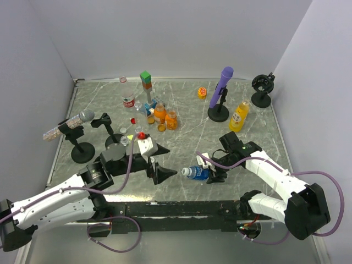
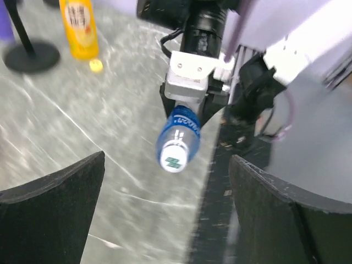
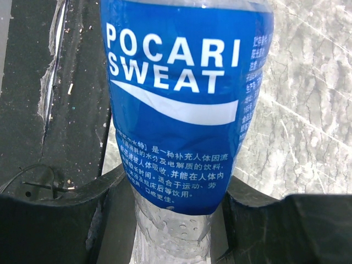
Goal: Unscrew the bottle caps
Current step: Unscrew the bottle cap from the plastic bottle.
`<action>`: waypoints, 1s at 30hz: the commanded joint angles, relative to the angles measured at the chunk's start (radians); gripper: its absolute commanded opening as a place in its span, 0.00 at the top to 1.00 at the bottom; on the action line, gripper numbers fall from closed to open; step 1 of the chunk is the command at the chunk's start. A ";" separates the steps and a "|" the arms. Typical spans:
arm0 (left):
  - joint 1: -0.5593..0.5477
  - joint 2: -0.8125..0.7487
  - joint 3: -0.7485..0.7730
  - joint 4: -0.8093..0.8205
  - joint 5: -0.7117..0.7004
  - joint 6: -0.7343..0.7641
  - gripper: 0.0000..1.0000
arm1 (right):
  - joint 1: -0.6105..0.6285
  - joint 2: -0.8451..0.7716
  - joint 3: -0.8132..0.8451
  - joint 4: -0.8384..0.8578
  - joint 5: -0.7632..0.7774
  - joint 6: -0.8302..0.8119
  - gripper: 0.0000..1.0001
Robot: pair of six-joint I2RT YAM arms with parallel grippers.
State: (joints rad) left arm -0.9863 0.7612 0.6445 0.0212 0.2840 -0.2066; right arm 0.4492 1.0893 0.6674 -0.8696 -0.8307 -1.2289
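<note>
Right fingers (image 3: pixel 55 220) clamp the POCARI SWEAT bottle (image 3: pixel 181 110).

Left pincer (image 1: pixel 170 161) agape, right pincer (image 1: pixel 214 175) clamped on the blue-labelled bottle (image 1: pixel 198 173), only the right arm low.

Between the right gripper's (image 3: pixel 176 206) black fingers (image 3: pixel 55 220) the bottle (image 3: pixel 181 99) showed a blue label with white lettering and a white wave, its cap (image 2: pixel 174 161) white with a green mark, against a grey, white-veined tabletop (image 3: pixel 308 110).

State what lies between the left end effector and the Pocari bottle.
Nothing; the top view shows only bare table between left end effector and Pocari bottle.
</note>
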 commanded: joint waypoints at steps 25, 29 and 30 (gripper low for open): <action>-0.014 0.372 0.070 0.118 0.300 0.458 0.29 | 0.003 0.003 0.011 -0.008 -0.019 -0.021 0.81; -0.015 0.395 0.092 0.088 0.297 0.449 0.39 | 0.003 0.006 0.012 -0.008 -0.019 -0.021 0.81; -0.017 0.401 0.096 0.083 0.294 0.444 0.40 | 0.002 0.004 0.012 -0.008 -0.019 -0.023 0.81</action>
State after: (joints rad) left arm -0.9962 1.1439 0.6800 0.0940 0.5465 0.2523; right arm 0.4492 1.0912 0.6674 -0.8696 -0.8276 -1.2289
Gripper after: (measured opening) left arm 0.619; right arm 0.503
